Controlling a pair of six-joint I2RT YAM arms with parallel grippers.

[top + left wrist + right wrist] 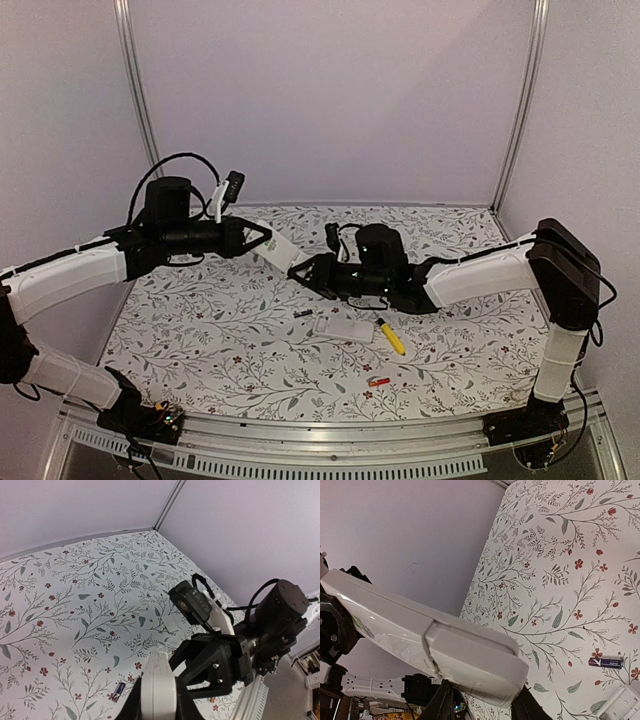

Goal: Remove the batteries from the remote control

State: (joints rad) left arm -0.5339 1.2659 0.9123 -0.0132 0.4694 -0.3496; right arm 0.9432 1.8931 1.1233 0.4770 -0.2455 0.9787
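White glossy plastic remote control [282,250] hangs above the floral worktop [200,340], our left hand [268,238] and right hand [302,268] each clenched on one end. We judge it light, stiff and slippery: grip its long edges. One small dark cylindrical battery [303,314] lies below.

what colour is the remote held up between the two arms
The remote is white; the right wrist view shows it best.

light: bright, diffuse | shadows: faint | glare: sheen on remote control [395,620] | focus: wrist foregrounds soft
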